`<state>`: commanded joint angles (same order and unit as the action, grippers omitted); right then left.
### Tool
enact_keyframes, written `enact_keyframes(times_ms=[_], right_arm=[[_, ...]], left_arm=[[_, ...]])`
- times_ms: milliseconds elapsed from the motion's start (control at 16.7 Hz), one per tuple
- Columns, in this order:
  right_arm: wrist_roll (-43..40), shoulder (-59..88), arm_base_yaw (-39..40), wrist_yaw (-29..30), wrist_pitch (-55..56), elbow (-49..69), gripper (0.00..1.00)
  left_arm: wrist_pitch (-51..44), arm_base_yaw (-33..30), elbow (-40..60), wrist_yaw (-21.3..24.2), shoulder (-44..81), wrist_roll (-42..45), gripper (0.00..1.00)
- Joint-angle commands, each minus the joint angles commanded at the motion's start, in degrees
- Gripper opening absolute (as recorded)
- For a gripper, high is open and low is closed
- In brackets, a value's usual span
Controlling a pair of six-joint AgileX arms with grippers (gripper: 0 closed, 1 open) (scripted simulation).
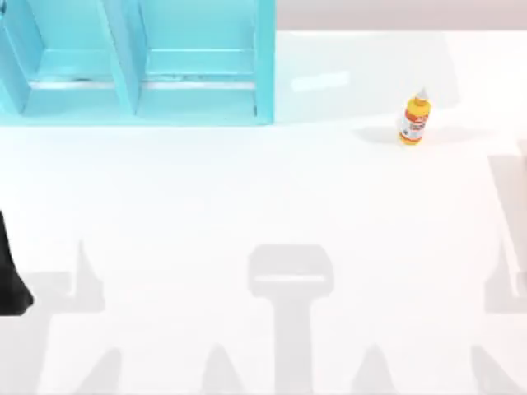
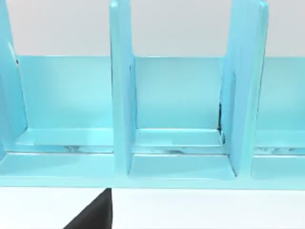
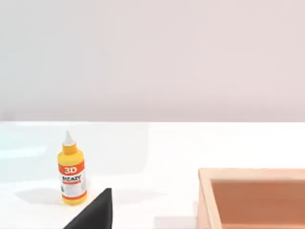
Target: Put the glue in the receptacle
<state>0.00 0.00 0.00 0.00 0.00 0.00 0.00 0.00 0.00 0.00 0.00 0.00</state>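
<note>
Glue (image 1: 414, 119): small yellow-orange btl w/ white pointed nozzle cap and red-and-white label, standing upright on white table (image 1: 263, 214), far side, right of centre in top view. Nothing touching it; casts a shadow on the table surface. In right wrist view the glue (image 3: 71, 171) again stands upright, label reading "3D" facing the camera, free of any contact. Blue shelf unit (image 1: 136, 62) occupies far-left of table in top view, open compartments split by upright dividers; glue sits well apart from it, to its right. Left wrist view faces the blue shelf unit (image 2: 121, 95) head-on, several compartments visible, interiors bare as far as can be seen. Wooden box (image 3: 252, 198), tan-brown, open-topped, seen in right wrist view near the glue but apart from it, w/ bare table between; only part of its rim and inner wall in frame. Left arm (image 1: 12, 276): dark part at left edge of top view, near side, well apart from glue. A dark fingertip (image 2: 95, 212) shows at the edge of left wrist view; jaw state cannot be told. Right gripper: one dark fingertip (image 3: 95, 212) at the edge of right wrist view, well away from the glue; jaw state cannot be told.
</note>
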Motion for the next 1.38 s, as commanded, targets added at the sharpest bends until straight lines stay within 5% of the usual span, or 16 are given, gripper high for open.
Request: enact_keyframes(times_ms=[540, 1380], right_arm=[[5.99, 15.21, 4.4, 5.56, 9.65, 3.01, 1.0], [8.41, 92.31, 24.7, 23.1, 57.52, 18.82, 1.0]], left_arm=[[0.0, 0.0, 0.0, 0.0, 0.0, 0.0, 1.0], [0.0, 0.0, 0.0, 0.0, 0.0, 0.0, 1.0]])
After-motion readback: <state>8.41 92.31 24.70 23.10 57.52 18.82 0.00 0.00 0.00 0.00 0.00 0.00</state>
